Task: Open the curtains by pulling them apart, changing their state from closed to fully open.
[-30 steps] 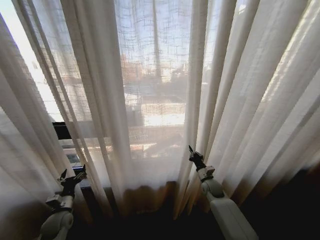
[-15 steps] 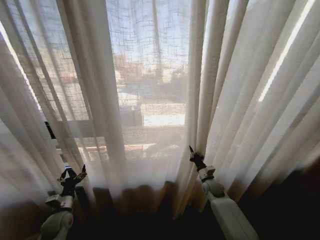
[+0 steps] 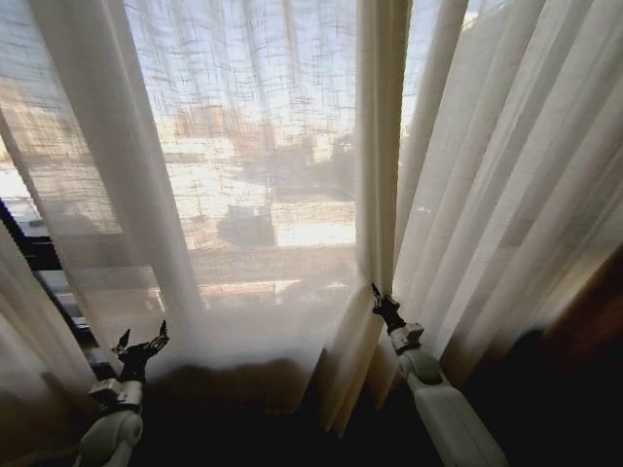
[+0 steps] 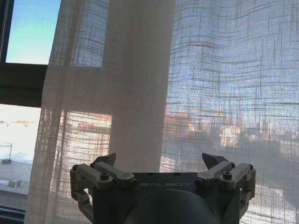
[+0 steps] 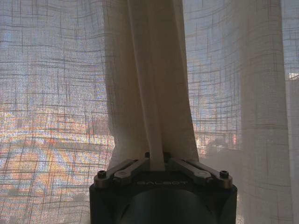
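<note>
The curtains (image 3: 253, 146) hang as sheer cream panels across the window, and more folds (image 3: 506, 195) fall on the right. My right gripper (image 3: 379, 295) is raised at centre right. It is shut on a thick vertical fold of curtain (image 5: 145, 84), which is pinched between its fingertips (image 5: 156, 161). At the lower left my left gripper (image 3: 143, 338) stands open just in front of the fabric. In the left wrist view its fingers (image 4: 108, 161) are spread wide before the curtain (image 4: 140, 93), with nothing between them.
A dark window frame (image 3: 34, 258) shows through a gap at the far left, as does a bar (image 4: 21, 84) beside bare glass. A dark brown drape (image 3: 584, 331) fills the lower right corner. Below the hem lies a dark band (image 3: 243, 418).
The view has shifted across the window. The sheer panel between the grippers now hangs flatter with fewer folds, and the left folds sit farther left. Both grippers keep their places in the picture.
</note>
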`<state>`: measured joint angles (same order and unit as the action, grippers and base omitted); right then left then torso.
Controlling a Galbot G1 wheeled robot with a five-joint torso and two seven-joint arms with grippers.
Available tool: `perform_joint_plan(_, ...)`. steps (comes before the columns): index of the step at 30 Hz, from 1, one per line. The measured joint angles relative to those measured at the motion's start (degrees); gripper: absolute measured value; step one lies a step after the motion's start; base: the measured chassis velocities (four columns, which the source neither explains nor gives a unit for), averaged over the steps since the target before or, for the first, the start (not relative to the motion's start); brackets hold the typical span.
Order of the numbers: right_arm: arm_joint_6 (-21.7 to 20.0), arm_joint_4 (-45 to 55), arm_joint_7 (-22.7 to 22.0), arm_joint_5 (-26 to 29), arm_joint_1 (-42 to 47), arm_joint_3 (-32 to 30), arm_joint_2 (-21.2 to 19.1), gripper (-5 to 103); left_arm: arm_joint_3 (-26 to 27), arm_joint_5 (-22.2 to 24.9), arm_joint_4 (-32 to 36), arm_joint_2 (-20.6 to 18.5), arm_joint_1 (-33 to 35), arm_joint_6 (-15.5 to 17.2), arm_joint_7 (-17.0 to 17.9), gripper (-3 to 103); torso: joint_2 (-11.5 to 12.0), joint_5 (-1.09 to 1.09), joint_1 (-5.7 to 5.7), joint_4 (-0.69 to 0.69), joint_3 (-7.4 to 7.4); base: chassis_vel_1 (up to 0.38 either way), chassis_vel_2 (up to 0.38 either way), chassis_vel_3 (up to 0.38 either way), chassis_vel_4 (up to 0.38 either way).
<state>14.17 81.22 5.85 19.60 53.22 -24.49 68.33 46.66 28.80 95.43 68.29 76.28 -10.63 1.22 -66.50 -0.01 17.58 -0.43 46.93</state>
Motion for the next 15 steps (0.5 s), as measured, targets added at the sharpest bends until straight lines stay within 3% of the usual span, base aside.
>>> perform_joint_plan(15, 0.0, 1.6, 0.7, 0.0, 1.3, -0.3, 0.0, 0, 0.0, 0.0, 0.0, 0.0, 0.0, 0.0, 0.0, 100, 0.0, 0.01, 0.00, 0.00, 0.00, -0.365, -0.356, 0.361, 0.356)
